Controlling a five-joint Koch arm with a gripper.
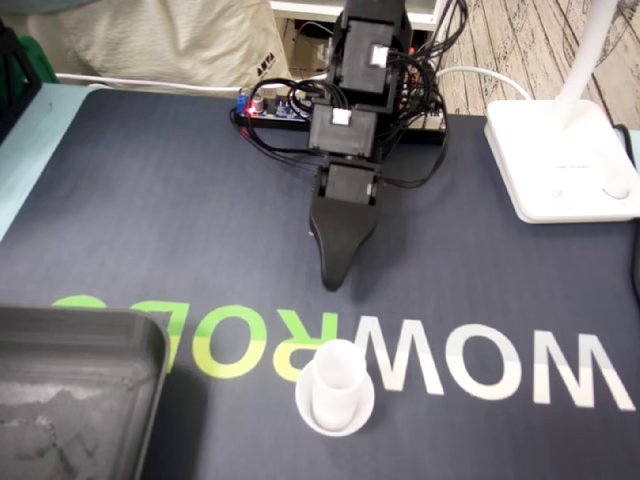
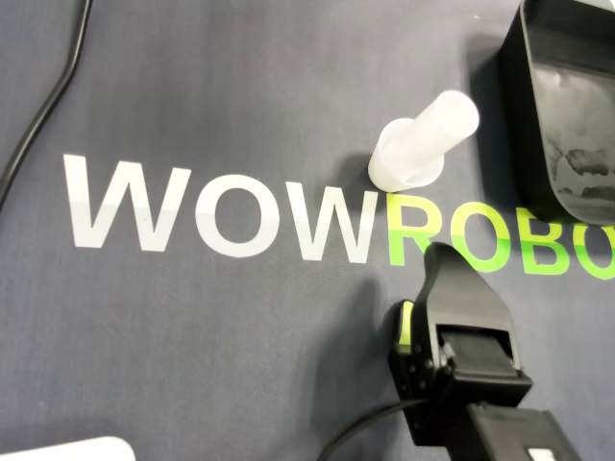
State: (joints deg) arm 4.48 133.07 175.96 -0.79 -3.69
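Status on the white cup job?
Done: nothing; the white plastic cup stands on the dark printed mat, outside the black plastic tray. In hand: the black gripper hangs short of the cup, holding nothing. Left: the grasp and, probably, the move to the tray.

One white tube [image 1: 335,388], one black tray [image 1: 90,322], one lamp base [image 1: 560,160], one printed mat [image 1: 150,220]

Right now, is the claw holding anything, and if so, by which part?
Nothing is held. The claw is bare over the mat, apart from the white tube, which stands free on its round base.
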